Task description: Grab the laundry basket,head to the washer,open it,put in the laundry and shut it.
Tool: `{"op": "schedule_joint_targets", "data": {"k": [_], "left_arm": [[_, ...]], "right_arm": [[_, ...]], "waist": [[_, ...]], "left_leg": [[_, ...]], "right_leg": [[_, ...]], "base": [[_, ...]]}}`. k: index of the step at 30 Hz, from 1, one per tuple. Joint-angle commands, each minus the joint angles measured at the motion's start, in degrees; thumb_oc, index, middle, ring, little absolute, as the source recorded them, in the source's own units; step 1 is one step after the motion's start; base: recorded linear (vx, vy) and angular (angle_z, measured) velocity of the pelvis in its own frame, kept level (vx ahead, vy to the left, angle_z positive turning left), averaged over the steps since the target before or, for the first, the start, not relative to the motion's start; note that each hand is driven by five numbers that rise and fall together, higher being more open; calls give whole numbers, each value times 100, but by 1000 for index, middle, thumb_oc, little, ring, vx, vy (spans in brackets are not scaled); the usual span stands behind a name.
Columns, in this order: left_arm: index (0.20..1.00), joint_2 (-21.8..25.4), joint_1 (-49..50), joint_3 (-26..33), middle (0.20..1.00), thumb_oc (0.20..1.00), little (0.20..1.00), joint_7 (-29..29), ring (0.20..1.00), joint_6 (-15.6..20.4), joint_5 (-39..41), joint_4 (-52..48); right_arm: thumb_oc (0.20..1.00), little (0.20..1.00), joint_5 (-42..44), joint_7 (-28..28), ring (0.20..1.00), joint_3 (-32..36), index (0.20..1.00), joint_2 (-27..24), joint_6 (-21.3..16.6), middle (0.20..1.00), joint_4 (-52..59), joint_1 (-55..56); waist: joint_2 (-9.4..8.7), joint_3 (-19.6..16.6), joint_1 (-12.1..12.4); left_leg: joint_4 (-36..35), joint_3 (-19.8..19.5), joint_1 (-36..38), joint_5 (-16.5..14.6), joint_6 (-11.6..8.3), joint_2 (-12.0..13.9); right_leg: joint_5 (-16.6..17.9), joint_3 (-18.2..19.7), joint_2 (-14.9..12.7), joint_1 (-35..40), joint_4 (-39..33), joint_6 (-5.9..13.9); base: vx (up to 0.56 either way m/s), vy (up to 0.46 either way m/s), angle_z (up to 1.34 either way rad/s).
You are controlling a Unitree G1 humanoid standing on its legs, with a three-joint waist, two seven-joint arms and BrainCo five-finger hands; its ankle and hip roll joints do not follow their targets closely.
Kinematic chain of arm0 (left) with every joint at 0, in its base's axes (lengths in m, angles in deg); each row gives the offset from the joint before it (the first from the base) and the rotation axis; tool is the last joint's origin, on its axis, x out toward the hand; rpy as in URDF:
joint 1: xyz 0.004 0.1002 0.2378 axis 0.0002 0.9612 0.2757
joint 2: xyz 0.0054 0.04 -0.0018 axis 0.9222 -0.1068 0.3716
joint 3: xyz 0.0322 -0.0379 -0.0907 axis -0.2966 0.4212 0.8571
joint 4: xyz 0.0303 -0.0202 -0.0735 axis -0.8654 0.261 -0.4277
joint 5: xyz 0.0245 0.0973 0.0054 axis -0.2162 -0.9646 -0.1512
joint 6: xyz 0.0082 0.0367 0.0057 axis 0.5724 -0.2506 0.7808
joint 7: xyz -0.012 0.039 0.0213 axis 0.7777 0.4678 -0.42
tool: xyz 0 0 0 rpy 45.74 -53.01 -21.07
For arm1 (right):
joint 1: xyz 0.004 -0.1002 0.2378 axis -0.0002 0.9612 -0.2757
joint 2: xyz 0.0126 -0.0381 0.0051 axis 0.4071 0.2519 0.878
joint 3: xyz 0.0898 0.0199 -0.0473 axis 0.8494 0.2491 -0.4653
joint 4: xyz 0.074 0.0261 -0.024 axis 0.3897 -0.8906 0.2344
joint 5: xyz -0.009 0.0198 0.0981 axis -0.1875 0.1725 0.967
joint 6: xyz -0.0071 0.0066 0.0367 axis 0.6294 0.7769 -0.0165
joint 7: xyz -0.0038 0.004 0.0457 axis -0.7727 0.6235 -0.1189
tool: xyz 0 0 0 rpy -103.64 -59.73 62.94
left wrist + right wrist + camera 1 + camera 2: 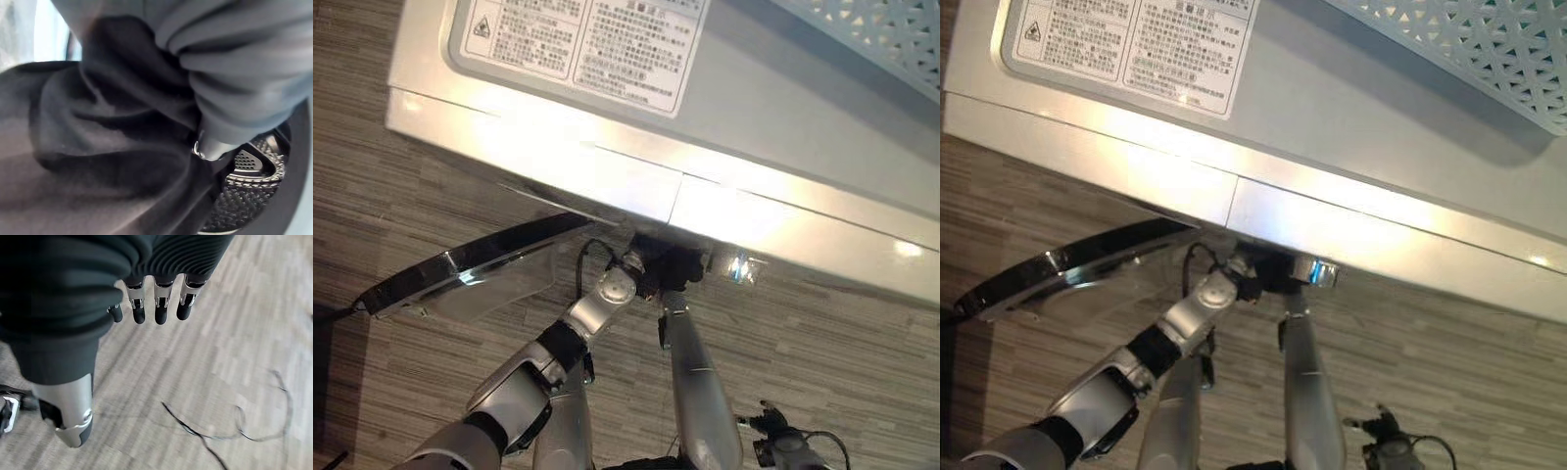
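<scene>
The silver washer [783,127] stands below me, its top bearing a warning label [578,39]. Its round door [460,269] is swung open to the left. My left arm reaches under the washer's front edge, and the left hand [658,268] is inside the opening. In the left wrist view, dark grey laundry [112,137] bunches up against the hand, with the perforated drum [244,196] behind it. The cloth hides the fingers. My right hand [161,308] hangs over the wooden floor [220,347], fingers straight and holding nothing. The white lattice laundry basket [1469,49] sits on the washer top at the far right.
Striped wood-look floor [842,343] lies in front of the washer. The open door juts out low on my left, close to the left arm.
</scene>
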Motion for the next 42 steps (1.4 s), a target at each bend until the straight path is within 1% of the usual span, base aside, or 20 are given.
{"op": "schedule_joint_targets", "data": {"k": [1, 5, 10, 11, 15, 20, 22, 23, 24, 25, 29, 31, 32, 33, 34, 35, 37, 38, 41, 42], "left_arm": [[200, -382, 133, 109, 200, 200, 200, -163, 200, 448, 212, -51], [200, -524, 125, 287, 200, 200, 200, -461, 200, 406, 339, 264], [200, -1056, -130, 561, 200, 200, 200, -960, 200, 479, 815, 764], [200, -1204, -481, 752, 200, 200, 200, -1219, 200, 546, 1015, 1052], [200, -1169, -1306, 954, 200, 200, 200, -1318, 200, 643, 1294, 1392], [200, -1067, -2096, 1152, 200, 200, 200, -1229, 200, 665, 1556, 1958], [570, -987, -2542, 1581, 570, 570, 570, -983, 570, 833, 2514, 2112], [1000, -897, -2602, 1674, 1000, 1000, 1000, -913, 1000, 882, 2729, 2023], [1000, -897, -2603, 1674, 1000, 1000, 1000, -913, 1000, 882, 2729, 2023], [1000, -832, -2406, 1801, 1000, 1000, 1000, -702, 1000, 1023, 3295, 1614], [1000, -954, -1848, 1691, 1000, 1000, 1000, -623, 1000, 1054, 3387, 1083], [1000, -890, -1074, 1155, 1000, 1000, 1000, -515, 1000, 785, 2511, 810], [1000, -889, -1065, 1148, 1000, 1000, 1000, -520, 1000, 783, 2506, 802], [1000, -734, -737, 677, 1000, 1000, 1000, -434, 1000, 439, 1443, 947], [1000, -677, -629, 463, 1000, 1000, 1000, -320, 1000, 269, 940, 1034], [1000, -678, -627, 461, 1000, 1000, 1000, -321, 1000, 268, 937, 1033], [1000, -418, -349, 54, 1000, 1000, 1000, -25, 1000, -5, -62, 937], [1000, -189, -108, -165, 1000, 1000, 1000, 259, 1000, -170, -697, 719], [1000, 151, 109, -549, 1000, 1000, 1000, 859, 1000, -365, -1702, 372], [1000, 156, 111, -548, 1000, 1000, 1000, 861, 1000, -369, -1703, 366]], "right_arm": [[1000, 1000, 317, -199, 1000, -302, 1000, -268, -54, 1000, 421, 632], [1000, 1000, 550, -436, 1000, -250, 1000, -386, -242, 1000, 1956, 544], [1000, 1000, 848, -831, 1000, -194, 1000, -441, -464, 1000, 3644, 557], [1000, 1000, 960, -897, 1000, -332, 1000, -478, -601, 1000, 4187, 506], [1000, 1000, 688, -808, 1000, -819, 1000, -743, -650, 1000, 4599, 321], [1000, 1000, 425, -780, 1000, -1046, 1000, -881, -534, 1000, 4337, 85], [1000, 1000, 333, -725, 1000, -1166, 1000, -829, -424, 1000, 4002, -93], [1000, 1000, 271, -694, 1000, -1197, 1000, -839, -399, 1000, 3934, -106], [1000, 1000, 271, -694, 1000, -1197, 1000, -839, -399, 1000, 3933, -107], [1000, 1000, 158, -568, 1000, -1243, 1000, -842, -318, 1000, 3760, -55], [1000, 1000, 138, -424, 1000, -1270, 1000, -768, -244, 1000, 3330, -39], [1000, 1000, 161, -378, 1000, -1224, 1000, -743, -188, 1000, 2946, -182], [1000, 1000, 161, -379, 1000, -1224, 1000, -738, -190, 1000, 2943, -181], [1000, 1000, 170, -367, 1000, -1174, 1000, -808, -188, 1000, 2807, -301], [1000, 1000, 130, -368, 1000, -1173, 1000, -858, -157, 1000, 2737, -372], [1000, 1000, 129, -368, 1000, -1173, 1000, -856, -158, 1000, 2735, -372], [1000, 1000, 89, -356, 1000, -1097, 1000, -978, -110, 1000, 2690, -483], [1000, 1000, 82, -335, 1000, -1018, 1000, -1044, -69, 1000, 2572, -613], [1000, 1000, 2, -217, 1000, -1017, 1000, -1124, 41, 1000, 2211, -800], [1000, 1000, 2, -217, 1000, -1018, 1000, -1121, 39, 1000, 2208, -801]], "waist": [[-65, -600, -79], [-253, -585, -140], [-444, -618, -311], [-550, -657, -437], [-678, -785, -628], [-683, -862, -776], [-657, -942, -836], [-648, -946, -846], [-649, -945, -847], [-599, -975, -807], [-539, -951, -699], [-491, -898, -569], [-497, -893, -566], [-456, -863, -466], [-439, -845, -416], [-442, -838, -413], [-367, -785, -273], [-345, -737, -176], [-261, -684, 1], [-263, -670, 3]], "left_leg": [[749, -145, -105, -729, 131, 282], [1275, -261, -522, -902, 143, 324], [1587, -282, -882, -1028, 116, 423], [1715, -228, -999, -1090, 92, 516], [1995, -127, -1168, -1286, 99, 715], [2242, -124, -1264, -1427, 127, 830], [2137, -109, -1162, -1432, 108, 851], [2057, -97, -1090, -1417, 102, 849], [2056, -97, -1088, -1417, 102, 849], [1733, -49, -860, -1344, 77, 836], [1130, -9, -389, -1112, -18, 776], [636, 24, -38, -834, -104, 718], [626, 26, -24, -829, -104, 719], [351, 30, 152, -679, -138, 707], [215, 29, 254, -626, -147, 705], [208, 30, 267, -623, -147, 707], [-74, 30, 501, -498, -160, 697], [-279, 17, 582, -253, -167, 623], [-690, -2, 977, -133, -156, 580], [-704, -1, 1001, -128, -156, 584]], "right_leg": [[-612, -36, -507, -656, 762, 355], [-877, 27, -510, -962, 1285, 260], [-994, 62, -400, -1354, 1592, 155], [-994, 96, -294, -1541, 1690, 129], [-1032, 136, -41, -1813, 1855, 124], [-1089, 154, 72, -1903, 1982, 134], [-1085, 145, 81, -1864, 1943, 148], [-1078, 133, 74, -1826, 1903, 158], [-1078, 134, 74, -1824, 1903, 158], [-1042, 127, 56, -1710, 1751, 188], [-925, 101, -46, -1340, 1367, 221], [-775, 26, -122, -963, 974, 235], [-772, 26, -121, -952, 968, 234], [-683, -31, -165, -750, 745, 259], [-657, -58, -180, -644, 652, 273], [-656, -59, -179, -634, 648, 272], [-593, -123, -199, -387, 454, 299], [-361, -179, -288, -216, 171, 290], [-244, -311, -334, 266, -238, 347], [-240, -314, -331, 290, -250, 347]], "base": [[-3, -47, 6], [-5, -60, 4], [-8, -31, 2], [-6, 8, -13], [15, 26, -43], [35, 5, -35], [46, 0, -3], [0, 0, 0], [0, 0, 0], [0, 0, 0], [-2, -1, 1], [-8, -3, 11], [-7, 10, 23], [-2, 11, 29], [-1, 11, 29], [5, 13, 18], [-27, 24, 19], [-61, 27, 15], [2, 34, 20], [27, 36, 20]]}}
